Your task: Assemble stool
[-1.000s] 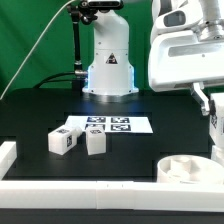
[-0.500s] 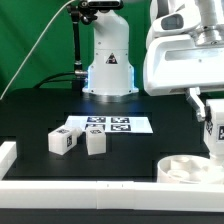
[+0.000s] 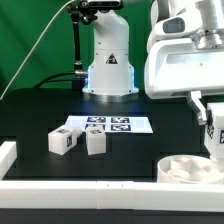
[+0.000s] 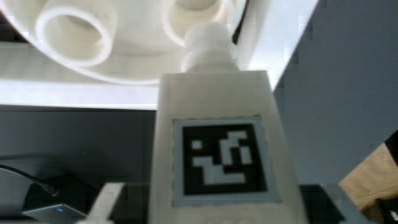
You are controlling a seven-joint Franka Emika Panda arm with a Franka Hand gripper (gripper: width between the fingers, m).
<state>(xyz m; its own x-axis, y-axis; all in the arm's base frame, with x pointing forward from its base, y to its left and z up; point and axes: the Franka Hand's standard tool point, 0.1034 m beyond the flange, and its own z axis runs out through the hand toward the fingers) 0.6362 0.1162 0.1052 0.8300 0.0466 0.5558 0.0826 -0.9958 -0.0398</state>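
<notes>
My gripper [image 3: 212, 128] is at the exterior view's right edge, shut on a white stool leg [image 3: 213, 140] held upright above the round seat disc [image 3: 187, 169]. In the wrist view the leg [image 4: 217, 120] fills the middle, its black-and-white tag facing the camera and its narrow tip pointing at the seat disc [image 4: 111, 50], which shows round holes. One finger [image 4: 111, 203] presses each side of the leg. Two more white legs [image 3: 64, 141] [image 3: 96, 142] lie on the black table at the exterior view's left.
The marker board [image 3: 108, 125] lies flat behind the two loose legs. White border rails [image 3: 60, 186] run along the table's front edge and a corner block [image 3: 6, 153] stands at the left. The arm's base [image 3: 108, 62] stands at the back.
The gripper with the leg has moved slightly toward the exterior view's left and down, closer over the seat disc. The loose legs have not moved.
</notes>
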